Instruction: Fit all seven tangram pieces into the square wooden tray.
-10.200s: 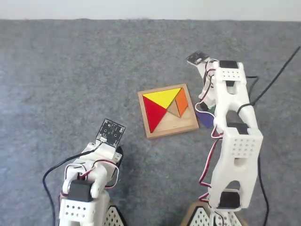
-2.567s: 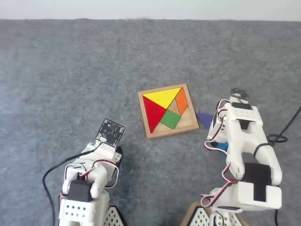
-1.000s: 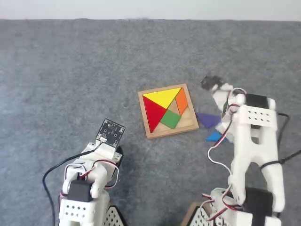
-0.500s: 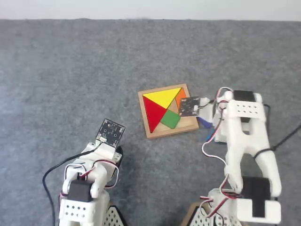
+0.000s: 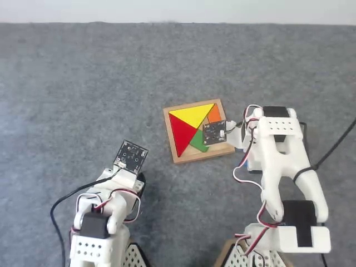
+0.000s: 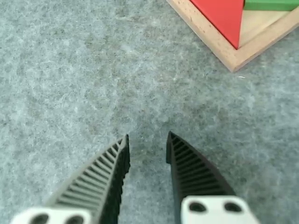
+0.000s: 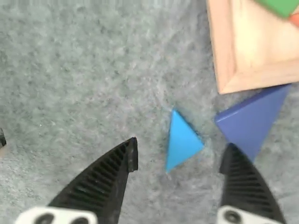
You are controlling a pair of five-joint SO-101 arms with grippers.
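The square wooden tray (image 5: 177, 156) lies mid-table holding a yellow triangle (image 5: 192, 115), a red triangle (image 5: 181, 134), an orange piece (image 5: 214, 113) and a green piece (image 5: 196, 143). My right arm (image 5: 275, 144) hangs over the tray's right edge. In the right wrist view, my right gripper (image 7: 182, 151) is open and straddles a small light blue triangle (image 7: 182, 140) on the carpet. A dark blue triangle (image 7: 252, 119) lies beside it, touching the tray corner (image 7: 229, 60). My left gripper (image 6: 147, 140) is open over bare carpet, short of the tray corner (image 6: 233, 56).
Grey carpet covers the whole table. The left arm (image 5: 105, 211) sits at the near left, well apart from the tray. Bare wood shows in the tray's near right part (image 7: 261, 42). Open carpet lies behind and left of the tray.
The green piece went into the tray early on. In the last second my right arm shifted slightly further in over the tray's right edge, covering both blue triangles. The left arm stayed still.
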